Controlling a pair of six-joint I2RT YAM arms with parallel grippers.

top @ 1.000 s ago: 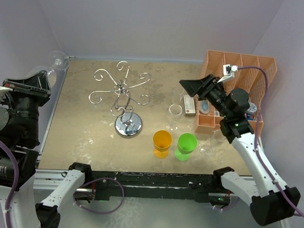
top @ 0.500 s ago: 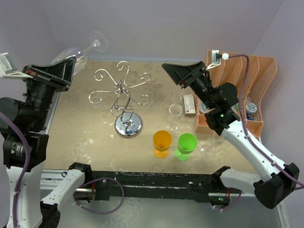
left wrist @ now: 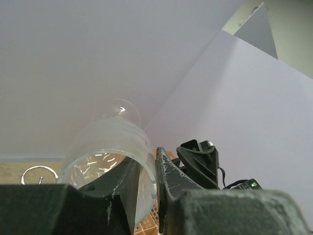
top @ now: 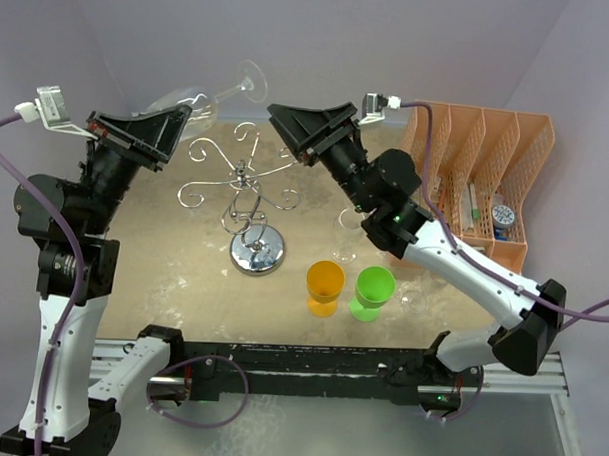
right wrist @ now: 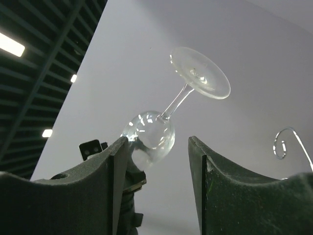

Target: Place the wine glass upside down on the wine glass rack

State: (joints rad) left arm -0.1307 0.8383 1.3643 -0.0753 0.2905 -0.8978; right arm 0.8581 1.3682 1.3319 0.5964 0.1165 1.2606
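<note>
Since a moment ago, your left gripper (top: 178,124) has carried the wine glass (top: 201,104) rightward, above the rack's (top: 248,191) back-left arms, and your right gripper (top: 288,132) has swung in to face it. The glass is clear and tilted, with its foot highest. The left wrist view shows the left fingers (left wrist: 123,185) pinching the bowl's rim. The right wrist view shows the right jaws apart and empty.
</note>
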